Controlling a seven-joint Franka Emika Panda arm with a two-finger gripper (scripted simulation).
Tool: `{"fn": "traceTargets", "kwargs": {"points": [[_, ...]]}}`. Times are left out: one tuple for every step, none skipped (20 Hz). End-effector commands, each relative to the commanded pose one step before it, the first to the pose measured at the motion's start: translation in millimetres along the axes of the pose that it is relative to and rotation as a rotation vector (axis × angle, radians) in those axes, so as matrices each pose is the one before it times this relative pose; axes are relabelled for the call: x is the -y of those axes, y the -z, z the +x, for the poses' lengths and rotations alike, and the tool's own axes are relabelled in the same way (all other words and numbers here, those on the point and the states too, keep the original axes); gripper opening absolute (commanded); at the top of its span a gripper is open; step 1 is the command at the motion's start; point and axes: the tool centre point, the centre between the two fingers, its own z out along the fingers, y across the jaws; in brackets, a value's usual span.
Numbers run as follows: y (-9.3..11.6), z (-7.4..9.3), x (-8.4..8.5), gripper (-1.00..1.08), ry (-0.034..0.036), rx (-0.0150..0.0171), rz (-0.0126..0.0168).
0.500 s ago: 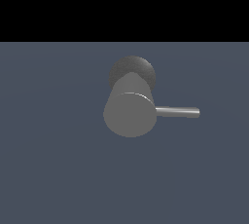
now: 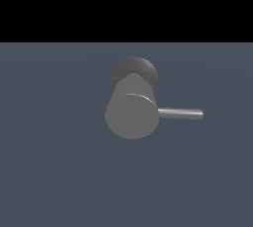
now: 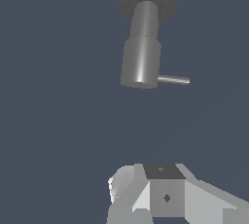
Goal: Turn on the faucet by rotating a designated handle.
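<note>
One faucet (image 2: 131, 115), one handle (image 2: 180, 113)

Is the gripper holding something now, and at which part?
Nothing is held. The gripper is apart from the faucet and its handle, touching neither.

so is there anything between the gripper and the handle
Nothing. In the wrist view only bare floor separates the gripper from the handle on the faucet. The exterior view shows no gripper.

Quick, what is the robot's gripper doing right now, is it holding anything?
Gripper: cannot be told whether open or closed; only its body shows in the wrist view. It holds nothing visible and is apart from the faucet.
</note>
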Motion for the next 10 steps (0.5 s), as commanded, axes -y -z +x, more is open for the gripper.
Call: {"fn": "traceTargets", "kwargs": {"points": [[0.55,0.7,4.79,-1.0,0.01789,-0.00269,0.00387],[0.41,0.24,1.04,-1.0,0.0042,-0.00242,0.00451],[0.51,0.21,0.65,-1.0,0.00294,-0.00306,0.00583],[0.62,0.2,0.29,-1.0,0.00175,-0.00373,0.00717],[0.74,0.18,-0.05,-1.0,0.00071,-0.00442,0.00854],[0.84,0.18,-0.29,-1.0,-0.0001,-0.00503,0.00969],[0.93,0.18,-0.43,-1.0,-0.00052,-0.00551,0.01056],[0.99,0.2,-0.4,-1.0,-0.00034,-0.00578,0.01103],[1.01,0.24,-0.21,-1.0,0.00033,-0.00586,0.01112],[1.04,0.28,-0.04,-1.0,0.00095,-0.00604,0.01139]]}}
